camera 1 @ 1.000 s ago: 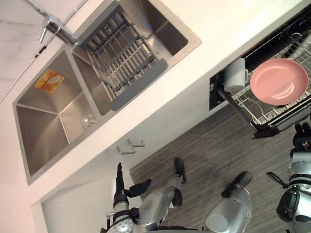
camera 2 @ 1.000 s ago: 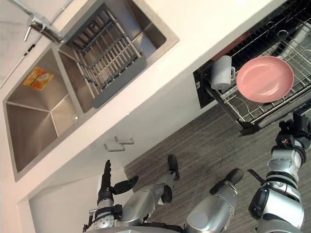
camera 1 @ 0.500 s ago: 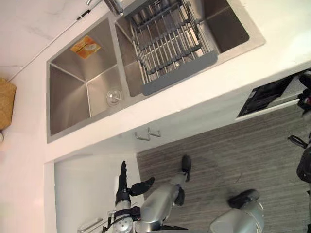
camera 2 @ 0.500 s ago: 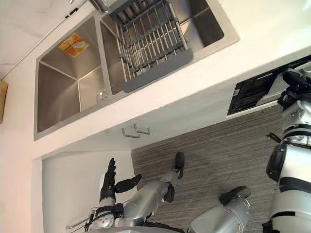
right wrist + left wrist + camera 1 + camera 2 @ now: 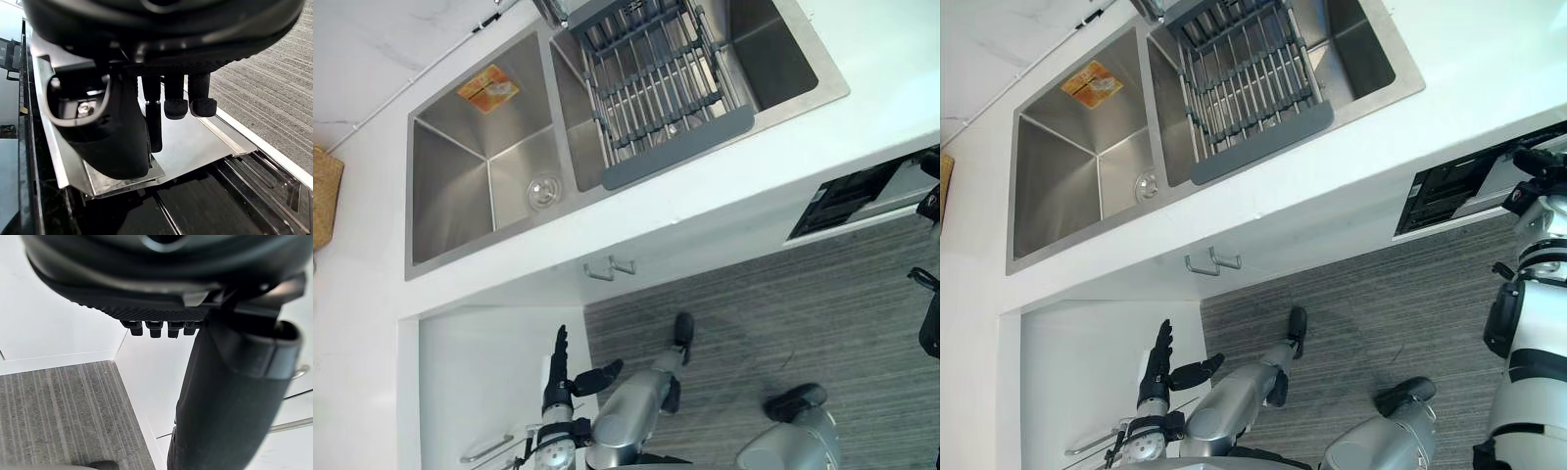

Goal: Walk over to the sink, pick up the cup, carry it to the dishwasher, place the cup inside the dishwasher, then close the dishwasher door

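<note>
1. The steel sink (image 5: 450,186) is set into the white counter (image 5: 724,181) at the far left and has two basins.
2. The left basin has an orange sticker (image 5: 489,88) on its far wall and a round drain (image 5: 543,191) in its floor.
3. A grey drying rack (image 5: 656,88) sits across the right basin, its flat lip resting on the near rim.
4. A woven basket (image 5: 325,196) stands on the counter at the far left edge, well apart from the sink.
5. Below the counter, a pair of small handles (image 5: 610,267) sticks out of the white cabinet front, over the grey striped floor (image 5: 754,313).
6. The dishwasher (image 5: 1445,196) is on the right under the counter and shows as a dark slot.
7. The right hand (image 5: 1536,166) hangs just beside that slot. In the right wrist view its fingers (image 5: 176,105) are loosely bent and apart from the thumb, holding nothing, over a silver metal panel (image 5: 195,142) and the dark interior.
8. The left hand (image 5: 558,384) is low at the near left, in front of a white cabinet. Its fingers are straight, its thumb (image 5: 230,396) is spread, and it is empty.
</note>
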